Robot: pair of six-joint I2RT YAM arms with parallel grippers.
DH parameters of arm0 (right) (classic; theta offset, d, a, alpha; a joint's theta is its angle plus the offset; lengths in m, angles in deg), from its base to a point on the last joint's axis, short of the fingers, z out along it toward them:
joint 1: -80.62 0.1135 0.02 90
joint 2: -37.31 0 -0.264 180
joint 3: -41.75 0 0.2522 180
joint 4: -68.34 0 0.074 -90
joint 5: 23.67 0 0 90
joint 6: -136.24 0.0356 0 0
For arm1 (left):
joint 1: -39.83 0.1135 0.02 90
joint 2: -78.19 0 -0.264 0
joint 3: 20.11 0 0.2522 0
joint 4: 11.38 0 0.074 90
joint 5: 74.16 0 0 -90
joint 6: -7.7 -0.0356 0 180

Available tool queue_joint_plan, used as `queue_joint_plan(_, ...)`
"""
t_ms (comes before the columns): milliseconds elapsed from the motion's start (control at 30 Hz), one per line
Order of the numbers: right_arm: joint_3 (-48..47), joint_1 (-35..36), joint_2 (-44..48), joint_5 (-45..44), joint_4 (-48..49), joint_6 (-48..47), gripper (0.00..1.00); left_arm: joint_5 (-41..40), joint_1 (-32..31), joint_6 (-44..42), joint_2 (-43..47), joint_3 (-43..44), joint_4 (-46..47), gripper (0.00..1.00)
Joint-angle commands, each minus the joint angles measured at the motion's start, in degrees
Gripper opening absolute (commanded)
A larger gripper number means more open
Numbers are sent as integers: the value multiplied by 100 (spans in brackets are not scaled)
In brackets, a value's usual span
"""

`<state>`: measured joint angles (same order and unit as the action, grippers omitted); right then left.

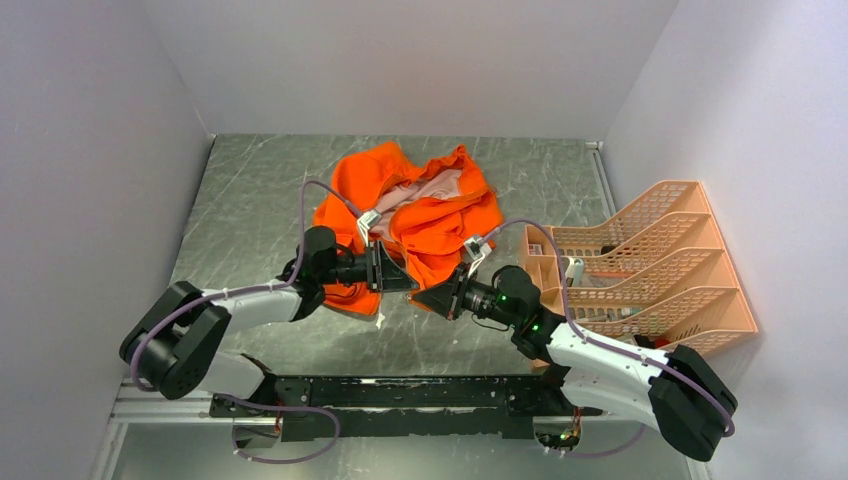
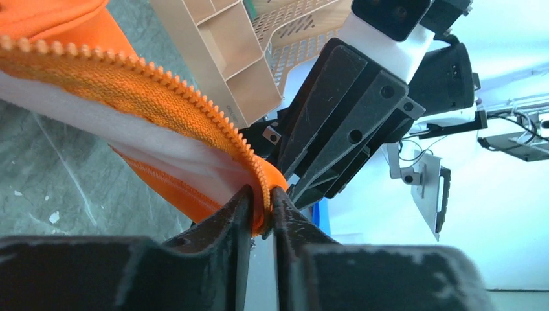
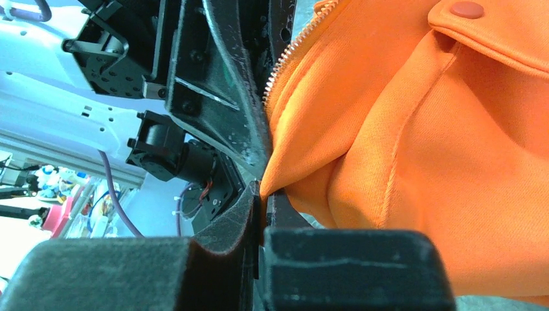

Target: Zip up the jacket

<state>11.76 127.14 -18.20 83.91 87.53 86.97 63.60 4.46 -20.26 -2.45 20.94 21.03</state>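
on the table (image 1: 250,200), top view: the jacket (image 1: 420,215) lies crumpled at mid-table, with open surface to its left and the rack (image 1: 650,260) at the right edge. left wrist view: the left gripper (image 2: 262,197) is clamped narrow on the zipper edge (image 2: 194,103). right wrist view: the right gripper (image 3: 262,191) pinches a jacket corner, jaws nearly closed.

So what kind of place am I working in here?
Probably a robot lab test cell: plain white walls box in a grey tabletop, both arms mount on a rail at its near edge, and lab equipment shows beyond.
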Motion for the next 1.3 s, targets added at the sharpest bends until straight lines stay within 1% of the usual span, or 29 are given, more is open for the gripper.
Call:
queue_joint_plan(0, -116, -29, 106, 14, 310, -77, 0, -295, -22, -685, 464, 306, -932, 28)
queue_joint_plan(133, -187, -30, 93, -61, 375, -173, 0, -694, -18, -1147, 876, 490, -1795, 40)
queue_joint_plan(267, -332, -61, 137, -145, 459, -518, 0, -1377, -17, -1651, 1382, 720, -2899, 48)
queue_joint_plan(400, -463, -107, 196, -479, 820, -1127, 0, -2335, -22, -2205, 1995, 1032, -4047, 52)
queue_joint_plan(500, -735, -164, 90, -775, 1199, -1922, 0, -3158, -22, -2539, 2500, 1297, -4827, 52)
queue_joint_plan(600, -973, -170, -134, -1665, 1991, -2934, 0, -3860, -22, -2714, 2897, 1506, -5356, 53)
queue_joint_plan(633, -952, -191, -184, -1376, 2568, -3517, 0, -4045, -22, -2760, 3011, 1571, -5540, 53)
queue_joint_plan(667, -901, -211, -228, -480, 3236, -3796, 0, -4203, -18, -2826, 3122, 1636, -5657, 53)
queue_joint_plan(700, -972, -234, -285, 387, 3538, -4180, 0, -4315, -21, -2877, 3203, 1691, -5758, 53)
queue_joint_plan(733, -1168, -248, -319, 918, 3294, -4551, 0, -4406, -22, -2923, 3297, 1733, -5834, 53)
queue_joint_plan(767, -1325, -226, -315, 598, 2766, -4862, 0, -4472, -22, -2959, 3374, 1751, -5881, 54)
queue_joint_plan(800, -1303, -231, -415, -265, 2719, -4768, 0, -4519, -22, -2987, 3451, 1755, -5902, 54)
queue_joint_plan(833, -1037, -354, -522, -513, 3338, -4702, 0, -4544, -22, -3007, 3508, 1743, -5897, 54)
queue_joint_plan(867, -757, -454, -639, -287, 4072, -4586, 0, -4548, -22, -3027, 3542, 1710, -5863, 54)
queue_joint_plan(900, -601, -497, -709, -162, 4575, -4458, 0, -4548, -22, -3039, 3569, 1698, -5854, 54)
queue_joint_plan(1000, -623, -506, -792, -190, 4382, -4335, 0, -4499, -22, -3042, 3530, 1684, -5884, 54)
queue_joint_plan(1100, -448, -516, -839, -292, 4730, -4165, 0, -4397, -20, -3064, 3479, 1676, -5851, 54)
queue_joint_plan(1267, -388, -531, -798, -228, 4676, -4082, 0, -4184, -22, -3076, 3401, 1649, -5693, 54)
